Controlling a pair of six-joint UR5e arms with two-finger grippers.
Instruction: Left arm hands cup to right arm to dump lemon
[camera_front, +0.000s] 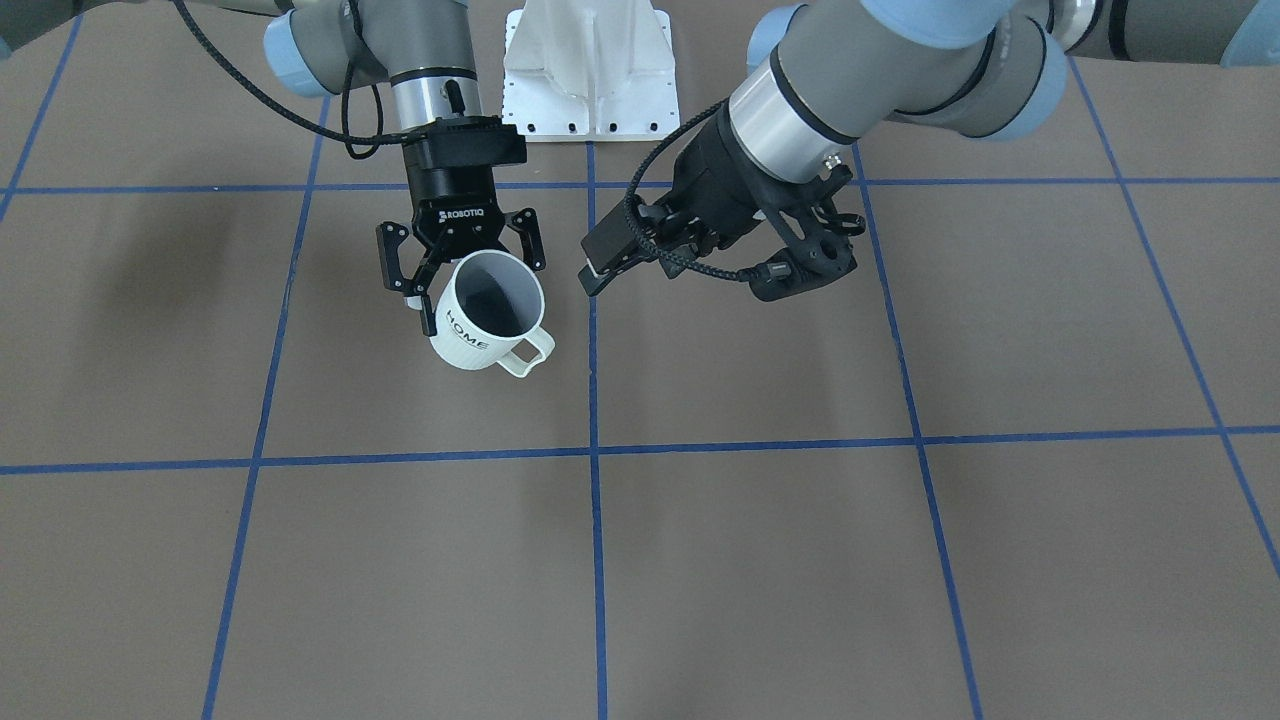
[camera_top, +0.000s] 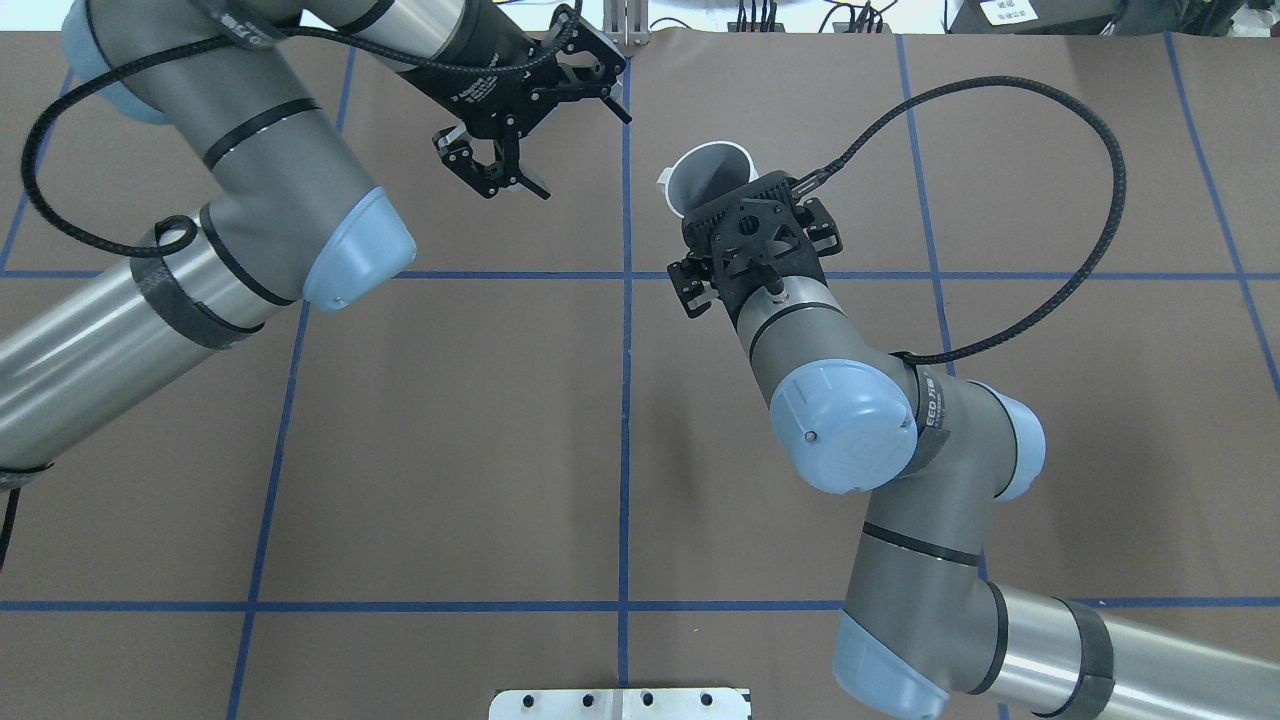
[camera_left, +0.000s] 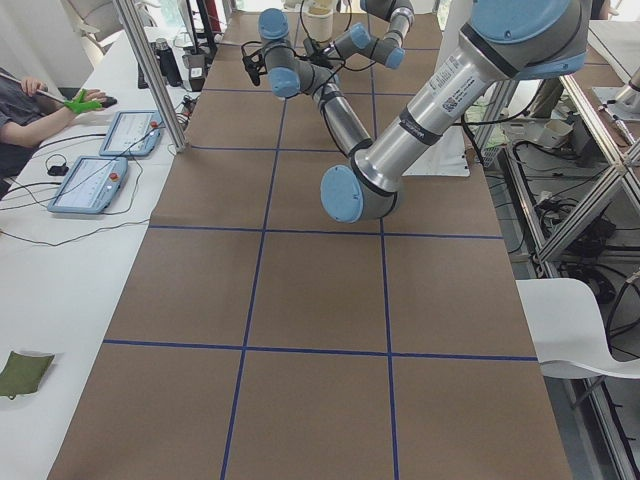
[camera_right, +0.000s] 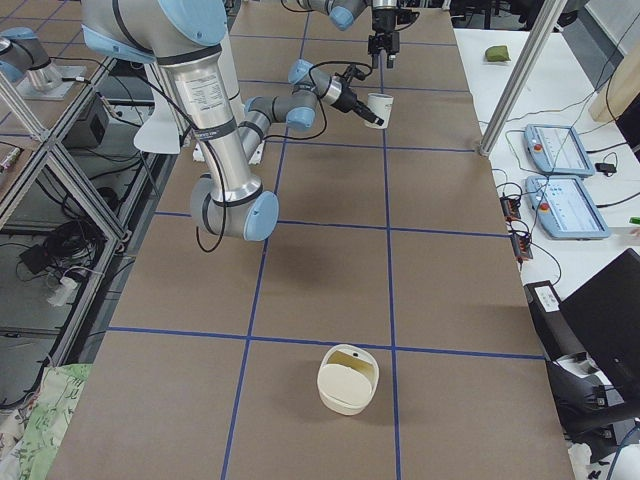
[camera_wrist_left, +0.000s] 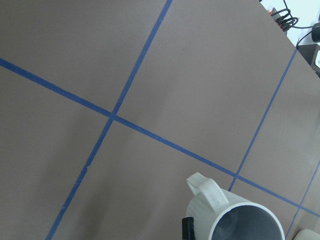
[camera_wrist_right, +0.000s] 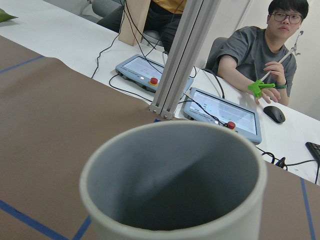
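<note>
The white cup (camera_front: 465, 340) with "HOME" on its side hangs tilted above the table, its handle low and to the side. My right gripper (camera_front: 470, 285) holds the cup around its body. The cup also shows in the overhead view (camera_top: 705, 170), the exterior right view (camera_right: 379, 107), the left wrist view (camera_wrist_left: 240, 220) and the right wrist view (camera_wrist_right: 170, 175). My left gripper (camera_front: 603, 268) is open and empty, a short way beside the cup; it also shows in the overhead view (camera_top: 495, 170). The lemon does not show; the cup's inside looks grey and its bottom is hidden.
A cream round container (camera_right: 348, 378) stands on the brown table far down its length. The white robot base mount (camera_front: 590, 70) is at the table's edge. An aluminium post (camera_wrist_right: 180, 55), tablets (camera_wrist_right: 220, 112) and a seated operator (camera_wrist_right: 260, 55) are beyond the table.
</note>
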